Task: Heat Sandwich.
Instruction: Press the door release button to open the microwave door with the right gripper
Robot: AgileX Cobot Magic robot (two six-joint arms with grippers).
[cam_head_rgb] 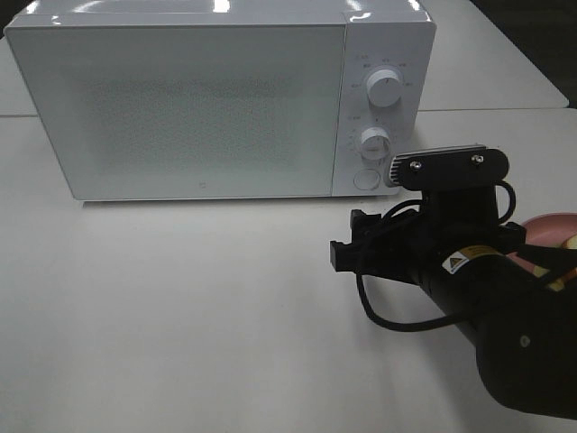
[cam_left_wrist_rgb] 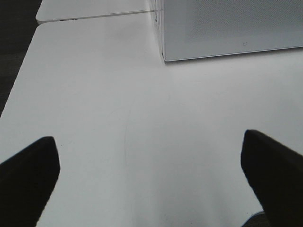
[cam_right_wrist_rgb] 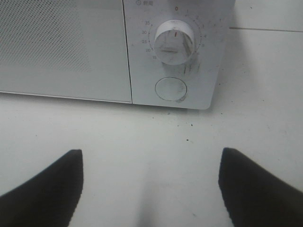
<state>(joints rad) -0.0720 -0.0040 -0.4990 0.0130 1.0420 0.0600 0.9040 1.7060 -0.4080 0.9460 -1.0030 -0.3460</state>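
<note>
The white microwave [cam_head_rgb: 198,99] stands at the back of the table with its door shut. The pink plate [cam_head_rgb: 546,225] lies at the far right edge, mostly hidden behind my right arm. Only a pale sliver of the sandwich [cam_head_rgb: 569,242] shows on it. My right gripper [cam_head_rgb: 348,237] is open and empty, low over the table in front of the microwave's control panel. In the right wrist view the gripper [cam_right_wrist_rgb: 150,189] faces the round door button [cam_right_wrist_rgb: 171,89] below the timer knob [cam_right_wrist_rgb: 175,41]. My left gripper [cam_left_wrist_rgb: 149,179] is open and empty over bare table, near the microwave's left corner [cam_left_wrist_rgb: 165,52].
The microwave panel has two knobs [cam_head_rgb: 388,88] [cam_head_rgb: 375,140] and a round button [cam_head_rgb: 365,178]. A second table [cam_head_rgb: 505,54] adjoins behind. The table's left edge [cam_left_wrist_rgb: 19,90] borders dark floor. A black cable [cam_head_rgb: 388,320] loops from my right arm.
</note>
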